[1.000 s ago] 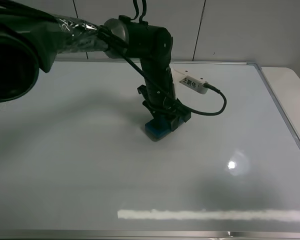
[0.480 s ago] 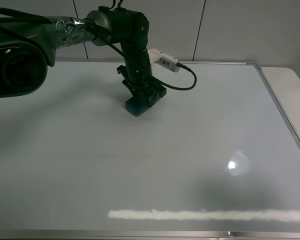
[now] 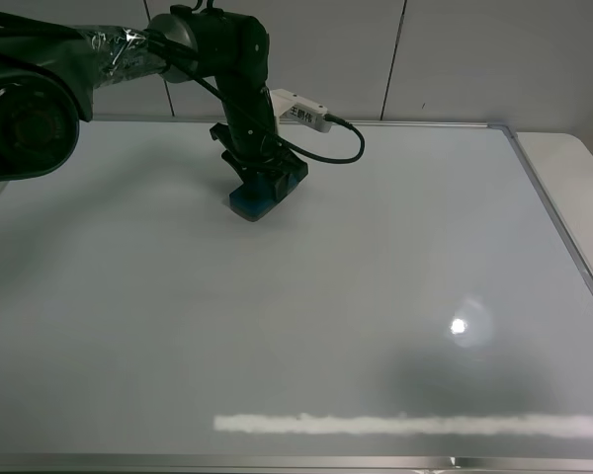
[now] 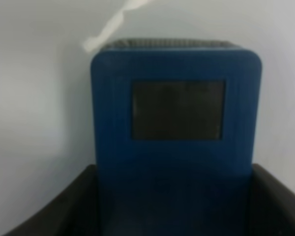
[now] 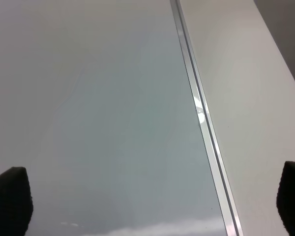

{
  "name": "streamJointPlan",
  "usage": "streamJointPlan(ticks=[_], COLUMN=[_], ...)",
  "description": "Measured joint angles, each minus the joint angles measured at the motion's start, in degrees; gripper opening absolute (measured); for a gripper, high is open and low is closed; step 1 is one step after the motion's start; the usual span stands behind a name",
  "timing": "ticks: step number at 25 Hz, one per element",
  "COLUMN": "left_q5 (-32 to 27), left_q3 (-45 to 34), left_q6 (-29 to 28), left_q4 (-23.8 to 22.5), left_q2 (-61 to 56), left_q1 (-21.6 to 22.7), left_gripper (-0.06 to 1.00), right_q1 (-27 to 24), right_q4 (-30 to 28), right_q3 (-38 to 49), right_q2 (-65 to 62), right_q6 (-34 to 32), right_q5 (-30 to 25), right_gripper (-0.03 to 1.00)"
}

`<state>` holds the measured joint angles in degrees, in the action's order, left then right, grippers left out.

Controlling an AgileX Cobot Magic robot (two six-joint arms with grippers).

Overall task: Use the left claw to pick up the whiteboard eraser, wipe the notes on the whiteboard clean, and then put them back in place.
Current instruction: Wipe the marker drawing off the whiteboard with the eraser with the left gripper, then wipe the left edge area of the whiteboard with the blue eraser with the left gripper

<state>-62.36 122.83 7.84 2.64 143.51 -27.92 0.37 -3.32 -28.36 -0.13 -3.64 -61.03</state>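
Setting it down level matters now: your black left claw [image 3: 264, 178], jaws clamped on the small teal-blue rectangular eraser [image 3: 251, 201], stands upper left on the glossy white silver-framed whiteboard [image 3: 376, 296]; release only once flat.

The white module [image 3: 298, 109] on the left arm [image 3: 239, 79] carried a short line of dark printed characters, possibly Chinese, too small to read.
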Motion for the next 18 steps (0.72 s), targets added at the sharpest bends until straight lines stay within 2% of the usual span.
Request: streamJointPlan(ticks=[18], left_q5=[-5.39], left_q3=[-2.72], left_q6=[-2.71], left_q4=[-3.93], left_q2=[-8.93], left_q1=[-0.69], left_gripper=[0.56], right_q1=[0.00], right_q4=[0.00], right_q3=[0.00], right_q2=[0.00], right_q6=[0.00], right_q5=[0.00], right_gripper=[0.99])
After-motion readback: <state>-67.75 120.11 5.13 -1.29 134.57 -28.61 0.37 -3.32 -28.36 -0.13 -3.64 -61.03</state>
